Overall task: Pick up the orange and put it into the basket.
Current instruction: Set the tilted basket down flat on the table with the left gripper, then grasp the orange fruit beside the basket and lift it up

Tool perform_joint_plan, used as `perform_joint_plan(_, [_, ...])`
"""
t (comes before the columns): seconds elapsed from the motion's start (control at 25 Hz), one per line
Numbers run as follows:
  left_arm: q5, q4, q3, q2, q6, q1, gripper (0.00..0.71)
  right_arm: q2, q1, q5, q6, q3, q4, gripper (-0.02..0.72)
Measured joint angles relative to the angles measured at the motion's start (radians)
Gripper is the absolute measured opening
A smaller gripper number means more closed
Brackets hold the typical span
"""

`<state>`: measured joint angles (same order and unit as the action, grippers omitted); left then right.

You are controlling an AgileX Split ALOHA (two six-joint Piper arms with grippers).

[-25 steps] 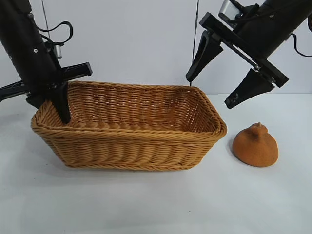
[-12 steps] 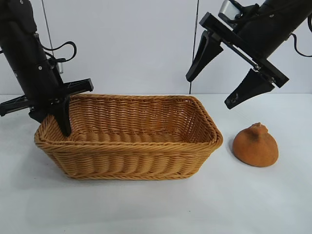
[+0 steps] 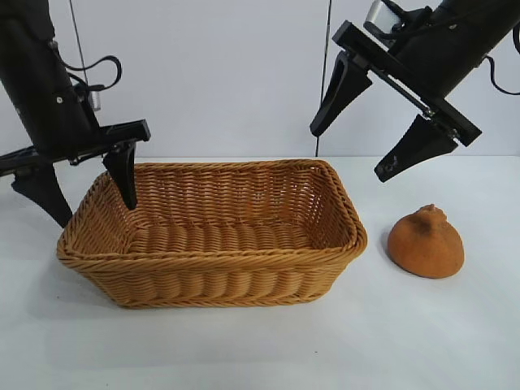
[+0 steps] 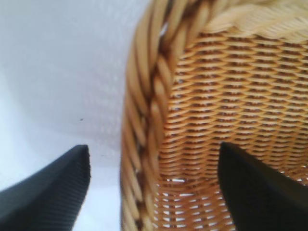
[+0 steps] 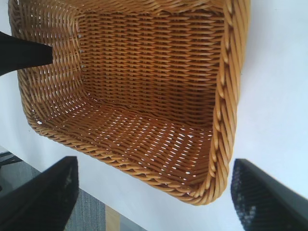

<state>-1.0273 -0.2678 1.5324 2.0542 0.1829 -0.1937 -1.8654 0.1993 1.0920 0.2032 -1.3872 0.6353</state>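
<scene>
Left pincer (image 3: 85,193) spread apart, straddling basket (image 3: 244,276) rim. Right pincer (image 3: 357,146) spread wide, empty, above orange (image 3: 426,242) on table (image 3: 422,341) beside basket. Risk: left fingers snagging rim, dragging basket.

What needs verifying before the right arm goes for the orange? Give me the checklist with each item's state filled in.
1. Orange free on the table, beside the basket, nothing on it: ok.
2. Right gripper open and holding nothing, hanging above the gap between basket and orange: ok.
3. Basket upright and holding nothing: ok.
4. Left gripper open, no grip on the basket: ok.
5. Left gripper clear of the basket: not ok, its fingers straddle the end wall, one inside, one outside.
6. Whether the left fingers touch the wicker: cannot tell.
</scene>
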Motion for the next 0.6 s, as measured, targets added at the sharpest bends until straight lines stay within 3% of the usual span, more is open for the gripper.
perform_joint_plan(0.4, [-0.088,0.276,0.001,-0.221,-0.041,0.000,0.540,0.000,0.000,0.000,0.000,0.000,0.000,0.590])
perform_joint_plan(0.6, [-0.142,0.340,0.001,-0.260,-0.043,0.061,0.543,0.000,0.000,-0.001,0.000,0.000,-0.001,0.590])
